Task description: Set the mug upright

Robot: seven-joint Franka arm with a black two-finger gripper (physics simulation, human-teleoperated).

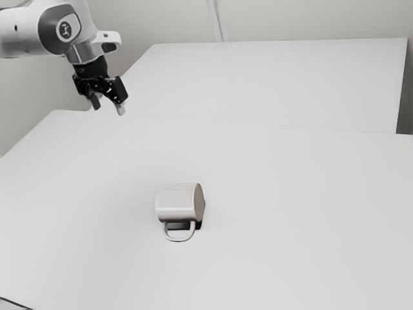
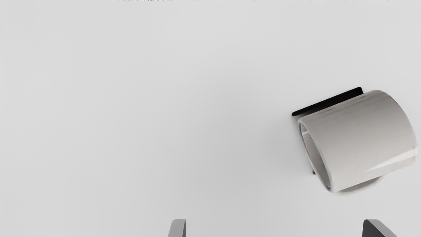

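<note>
Your tool (image 1: 108, 108) stands wide, its two fingers (image 2: 177, 228) well apart, up at the upper left of the exterior view on the end of the white and black arm (image 1: 59, 29). The white mug (image 1: 177, 203) you are working with lies on its side on the white surface (image 1: 290, 226), well apart from your tool and farther toward the exterior view's right. Its mouth faces the exterior view's right, and its handle (image 1: 179, 239) sticks out toward the near side of that view. In the wrist view you have the mug out beyond the fingertips, closer to one finger than the other, with the mouth turned toward the middle of the picture. Along the mug's side away from the handle you can see a black strip (image 2: 329, 101); you cannot tell whether it is an object or a shadow.
</note>
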